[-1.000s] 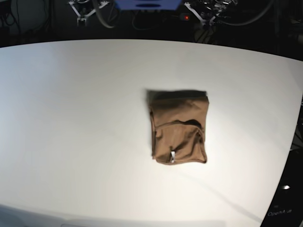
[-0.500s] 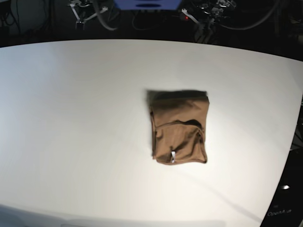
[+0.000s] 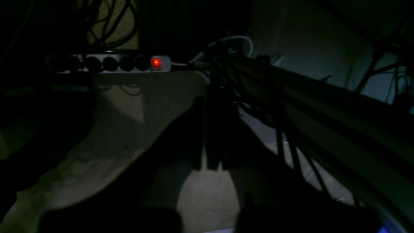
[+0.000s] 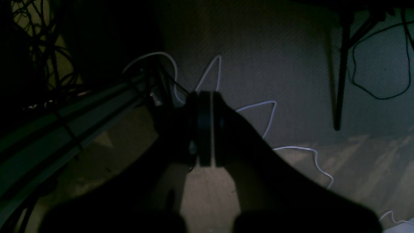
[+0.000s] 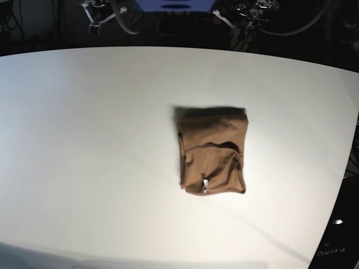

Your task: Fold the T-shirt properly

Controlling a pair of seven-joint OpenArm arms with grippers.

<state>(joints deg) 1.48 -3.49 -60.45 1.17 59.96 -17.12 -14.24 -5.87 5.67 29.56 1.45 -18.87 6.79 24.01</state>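
The brown T-shirt (image 5: 212,154) lies folded into a compact rectangle right of the white table's (image 5: 84,140) middle, with a small white tag (image 5: 205,185) showing near its front edge. Both arms are drawn back beyond the table's far edge, well clear of the cloth: the left arm (image 5: 240,15) at top right, the right arm (image 5: 96,17) at top left. In the dark left wrist view my left gripper (image 3: 216,94) is shut and holds nothing. My right gripper (image 4: 204,97) is also shut and empty, its fingers pressed together above the floor.
A power strip (image 3: 156,62) with a red light, bundled cables (image 3: 275,106) and a frame rail sit below the left arm. A white cable (image 4: 268,110) and a dark table leg (image 4: 339,81) show on the floor. The table's right edge (image 5: 349,168) runs well to the right of the T-shirt.
The arm parts beyond the far edge have shifted slightly. The T-shirt has not moved.
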